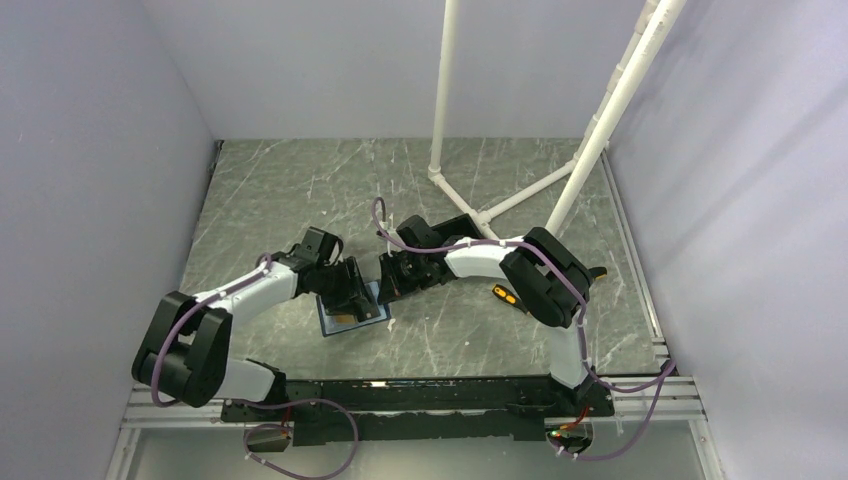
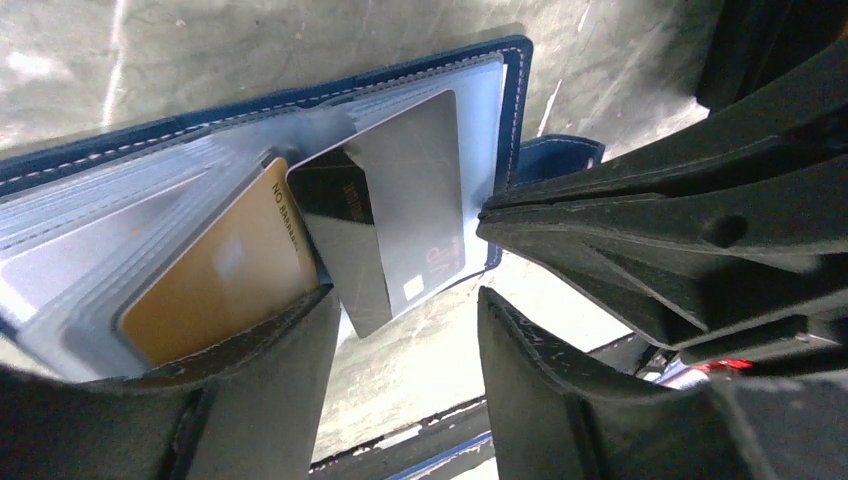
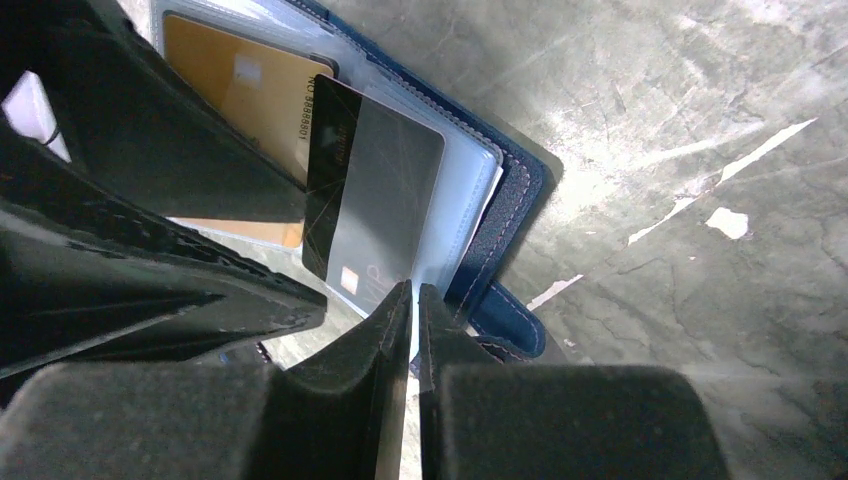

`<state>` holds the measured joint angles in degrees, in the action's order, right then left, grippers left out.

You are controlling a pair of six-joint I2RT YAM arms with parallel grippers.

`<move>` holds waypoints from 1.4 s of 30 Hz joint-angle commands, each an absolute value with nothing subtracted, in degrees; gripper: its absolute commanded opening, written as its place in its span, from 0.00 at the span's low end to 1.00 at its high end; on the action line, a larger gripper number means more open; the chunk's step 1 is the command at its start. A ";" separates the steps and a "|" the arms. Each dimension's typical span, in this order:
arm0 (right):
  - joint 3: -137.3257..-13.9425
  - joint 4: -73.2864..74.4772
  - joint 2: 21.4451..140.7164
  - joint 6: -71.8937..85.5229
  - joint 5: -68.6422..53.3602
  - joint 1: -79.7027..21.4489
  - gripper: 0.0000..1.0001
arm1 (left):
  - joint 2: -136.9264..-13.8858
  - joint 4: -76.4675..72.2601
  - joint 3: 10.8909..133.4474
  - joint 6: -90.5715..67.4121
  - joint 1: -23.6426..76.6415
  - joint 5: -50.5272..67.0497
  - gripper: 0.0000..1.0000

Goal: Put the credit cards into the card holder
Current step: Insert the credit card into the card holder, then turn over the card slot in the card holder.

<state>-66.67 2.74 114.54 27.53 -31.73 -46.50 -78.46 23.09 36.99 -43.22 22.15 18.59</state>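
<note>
While the grey card (image 2: 400,200) sits askew, half inside the card holder (image 1: 352,312) in the middle of the table (image 1: 300,190), with the left pincer (image 2: 405,310) spread over it and the right pincer (image 3: 413,295) pressed together at the holder's right edge, any sideways nudge could jam it or slide it out.

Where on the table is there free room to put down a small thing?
Free: the back-left part, between the left wall and the pipe foot; also the front strip right of the holder. Crowded: the middle, where both jaws meet at the holder.
</note>
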 commanded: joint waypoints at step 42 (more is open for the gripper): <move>-64.45 4.39 111.04 27.42 -28.56 -44.63 0.27 | -72.17 28.76 40.06 -41.00 22.32 14.40 0.62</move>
